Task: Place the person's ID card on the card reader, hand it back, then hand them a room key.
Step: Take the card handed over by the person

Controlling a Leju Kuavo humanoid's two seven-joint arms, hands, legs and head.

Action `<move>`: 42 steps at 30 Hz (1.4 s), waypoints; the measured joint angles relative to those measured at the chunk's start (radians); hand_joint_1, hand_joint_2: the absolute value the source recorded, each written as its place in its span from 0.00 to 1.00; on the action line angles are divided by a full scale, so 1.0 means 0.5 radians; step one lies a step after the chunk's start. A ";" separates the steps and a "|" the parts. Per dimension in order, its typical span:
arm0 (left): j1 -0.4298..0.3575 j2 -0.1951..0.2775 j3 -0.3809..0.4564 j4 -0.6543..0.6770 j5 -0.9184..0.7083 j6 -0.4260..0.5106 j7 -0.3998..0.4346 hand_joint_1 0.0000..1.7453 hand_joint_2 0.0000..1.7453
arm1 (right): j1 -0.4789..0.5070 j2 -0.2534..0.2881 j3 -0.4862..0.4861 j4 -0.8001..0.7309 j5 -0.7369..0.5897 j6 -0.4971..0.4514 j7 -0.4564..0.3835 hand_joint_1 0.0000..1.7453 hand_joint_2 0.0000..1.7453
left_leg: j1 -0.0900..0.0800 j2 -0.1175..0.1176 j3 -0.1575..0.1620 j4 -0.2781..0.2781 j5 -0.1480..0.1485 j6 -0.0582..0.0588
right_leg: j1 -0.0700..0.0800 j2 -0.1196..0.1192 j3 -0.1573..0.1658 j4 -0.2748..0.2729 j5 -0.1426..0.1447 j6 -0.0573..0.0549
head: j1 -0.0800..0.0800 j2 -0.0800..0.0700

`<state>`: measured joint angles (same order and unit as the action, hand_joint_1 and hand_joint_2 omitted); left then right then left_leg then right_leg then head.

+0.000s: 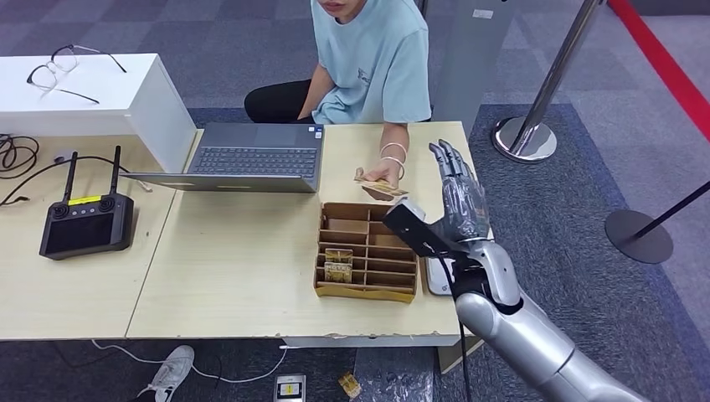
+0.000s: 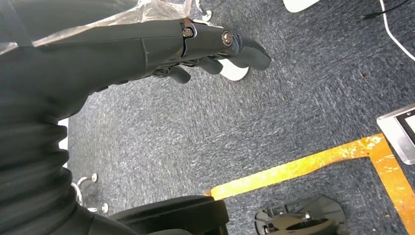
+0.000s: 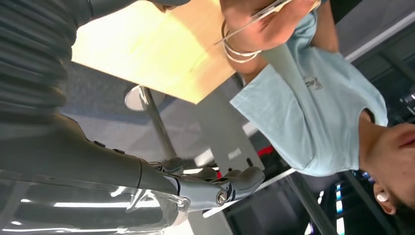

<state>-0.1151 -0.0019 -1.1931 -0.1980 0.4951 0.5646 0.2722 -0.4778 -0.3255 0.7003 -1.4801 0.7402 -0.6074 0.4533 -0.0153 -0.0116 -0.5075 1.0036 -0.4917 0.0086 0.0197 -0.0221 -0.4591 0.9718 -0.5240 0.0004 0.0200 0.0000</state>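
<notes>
Across the table a person in a light blue shirt holds a tan ID card [image 1: 376, 185] in one hand [image 1: 392, 164], low over the tabletop. My right hand [image 1: 457, 194] is raised just right of that hand, fingers stretched out and apart, holding nothing and not touching the card. In the right wrist view the card [image 3: 258, 17] shows edge-on in the person's hand, well away from my right hand [image 3: 215, 188]. A flat grey card reader [image 1: 435, 276] lies by the table's right edge, partly hidden by my forearm. Room key cards [image 1: 338, 266] sit in a wooden divider box [image 1: 366, 290]. My left hand [image 2: 205, 46] hangs empty over the carpet.
An open laptop [image 1: 251, 159] stands at the table's far side, left of the person. A black remote controller [image 1: 84, 222] and cables lie at the left. A white box [image 1: 92, 92] carries glasses. Stanchion posts [image 1: 527, 134] stand right of the table.
</notes>
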 joint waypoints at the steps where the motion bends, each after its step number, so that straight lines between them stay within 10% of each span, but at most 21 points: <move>1: -0.001 0.002 -0.001 0.000 -0.001 -0.002 0.003 0.00 1.00 | 0.000 0.012 0.004 0.029 0.009 -0.015 -0.010 0.30 1.00 | 0.000 0.000 0.000 0.000 0.000 0.000 | 0.000 0.000 0.000 0.000 0.000 0.000 | 0.000 0.000; 4: -0.002 0.007 -0.009 0.000 -0.004 -0.011 0.014 0.00 1.00 | 0.001 0.052 0.016 0.101 0.014 -0.043 -0.044 0.34 1.00 | 0.000 0.000 0.000 0.000 0.000 0.000 | 0.000 0.000 0.000 0.000 0.000 0.000 | 0.000 0.000; 8: -0.003 0.013 -0.023 0.000 -0.004 -0.016 0.018 0.00 1.00 | 0.001 0.095 0.035 0.153 0.023 -0.047 -0.056 0.66 1.00 | 0.000 0.000 0.000 0.000 0.000 0.000 | 0.000 0.000 0.000 0.000 0.000 0.000 | 0.000 0.000; 30: -0.002 0.027 -0.035 0.000 0.001 -0.017 0.025 0.00 1.00 | 0.005 0.190 0.082 0.264 -0.036 -0.063 -0.115 0.56 1.00 | 0.000 0.001 0.001 0.001 0.000 0.000 | 0.000 0.000 0.000 0.000 0.000 0.000 | 0.000 0.000; 36: -0.002 0.029 -0.036 0.000 0.001 -0.018 0.025 0.00 1.00 | 0.005 0.194 0.083 0.276 -0.046 -0.068 -0.119 1.00 1.00 | 0.000 0.001 0.001 0.001 0.000 0.000 | 0.000 0.000 0.000 0.000 0.000 0.000 | 0.000 0.000; 42: -0.002 0.029 -0.037 0.000 0.001 -0.017 0.025 0.00 1.00 | 0.007 0.203 0.083 0.285 -0.076 -0.103 -0.136 1.00 1.00 | 0.000 0.001 0.001 0.001 0.000 0.000 | 0.000 0.000 0.000 0.000 0.000 0.000 | 0.000 0.000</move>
<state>-0.1164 0.0126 -1.2116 -0.1980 0.4957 0.5561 0.2846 -0.4741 -0.2237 0.7420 -1.3374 0.7023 -0.6589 0.3853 -0.0152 -0.0111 -0.5070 1.0039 -0.4917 0.0086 0.0197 -0.0220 -0.4592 0.9720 -0.5240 0.0004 0.0199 -0.0002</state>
